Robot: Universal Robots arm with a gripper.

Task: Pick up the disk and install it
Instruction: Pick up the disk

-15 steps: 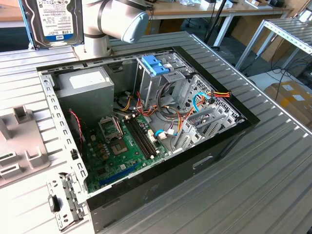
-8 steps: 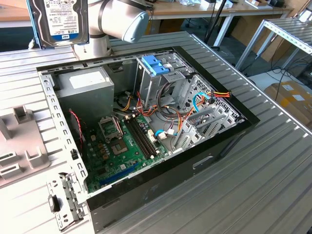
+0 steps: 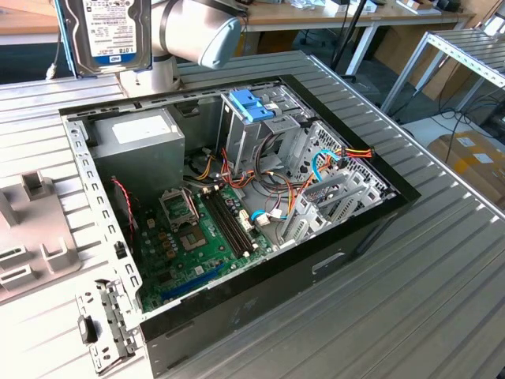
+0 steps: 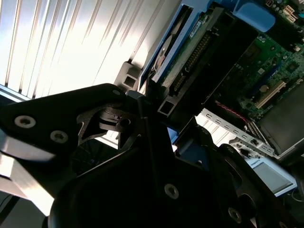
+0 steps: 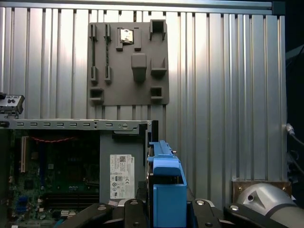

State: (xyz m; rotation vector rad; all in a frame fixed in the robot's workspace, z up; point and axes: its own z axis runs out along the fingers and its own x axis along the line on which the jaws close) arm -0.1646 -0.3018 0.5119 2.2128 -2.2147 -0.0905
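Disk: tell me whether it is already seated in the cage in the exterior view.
No, the disk hangs in the air by the arm, well clear of the cage with blue tabs.

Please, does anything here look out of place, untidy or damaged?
Nothing looks damaged or spilled. Two things stand out: loose cables lie tangled inside the open computer case, and a small metal bracket lies on the table just outside the case's corner. The disk is held up in the air, outside the case.
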